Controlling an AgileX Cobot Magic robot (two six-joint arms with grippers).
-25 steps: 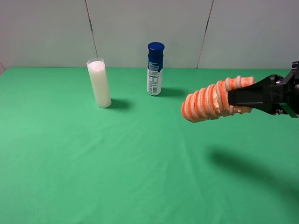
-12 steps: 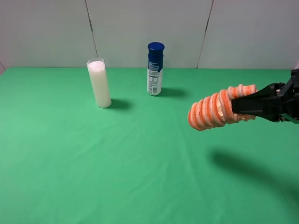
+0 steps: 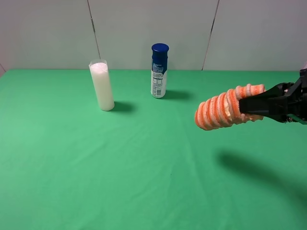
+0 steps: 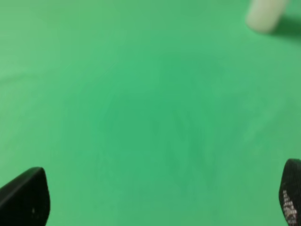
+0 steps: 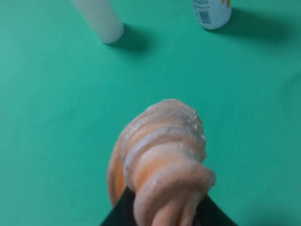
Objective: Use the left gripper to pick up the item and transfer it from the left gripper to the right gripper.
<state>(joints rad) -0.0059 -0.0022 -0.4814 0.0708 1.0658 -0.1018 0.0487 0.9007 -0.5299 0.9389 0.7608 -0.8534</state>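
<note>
The item (image 3: 220, 109), an orange and cream striped ribbed roll, hangs in the air above the right side of the green table. My right gripper (image 3: 247, 105), black with tapering fingers, is shut on its right end and holds it nearly level, the free end pointing left. In the right wrist view the item (image 5: 162, 150) fills the middle, with black fingers (image 5: 117, 215) at its base. My left gripper (image 4: 157, 200) is out of the exterior high view. Its wrist view shows two dark fingertips far apart over bare green cloth, open and empty.
A tall white cylinder (image 3: 102, 85) stands at the back left, and a blue-capped bottle (image 3: 159, 71) at the back middle. Both also show in the right wrist view, the cylinder (image 5: 99, 19) and the bottle (image 5: 211, 12). Green cloth (image 3: 120, 167) covers the table.
My right gripper has drawn a little to the right with the item still held. The cylinder and bottle have not moved.
</note>
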